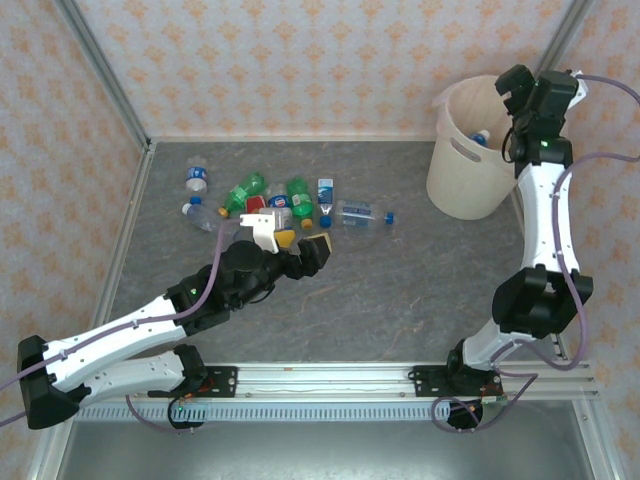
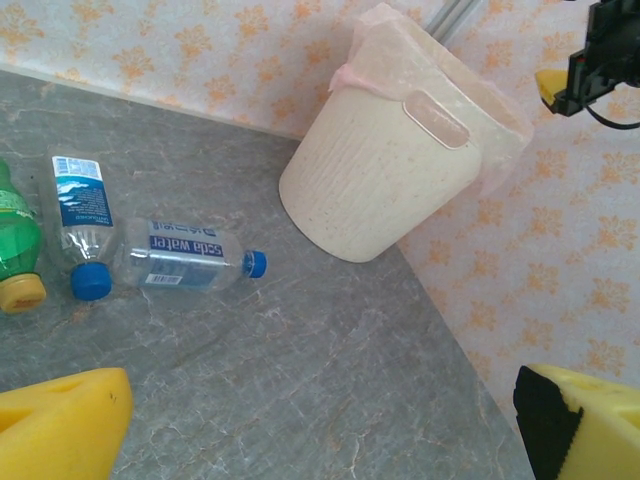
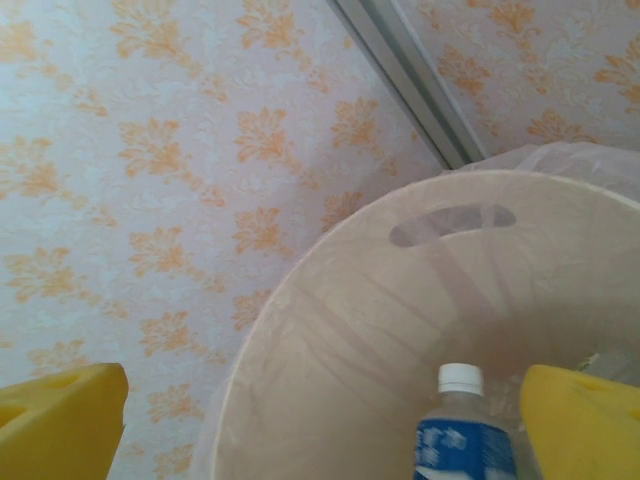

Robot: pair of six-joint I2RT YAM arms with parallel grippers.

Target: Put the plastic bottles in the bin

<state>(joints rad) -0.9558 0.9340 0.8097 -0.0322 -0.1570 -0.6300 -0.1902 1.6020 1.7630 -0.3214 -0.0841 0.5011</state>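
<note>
Noted right gripper (image 3: 320,425) spread wide above bin (image 3: 330,300), gripping nothing, bottle (image 3: 463,435) beside one pad (image 3: 585,420); left gripper (image 2: 320,425) equally wide, empty.

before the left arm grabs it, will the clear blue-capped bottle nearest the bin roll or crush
Probably rolls if nudged: the bottle lies on its side on the table. Likely light and squashy, as it looks clear and empty.

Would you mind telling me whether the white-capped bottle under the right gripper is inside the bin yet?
Inside: the white-capped bottle is within the wall of the bin, below the open right gripper.
</note>
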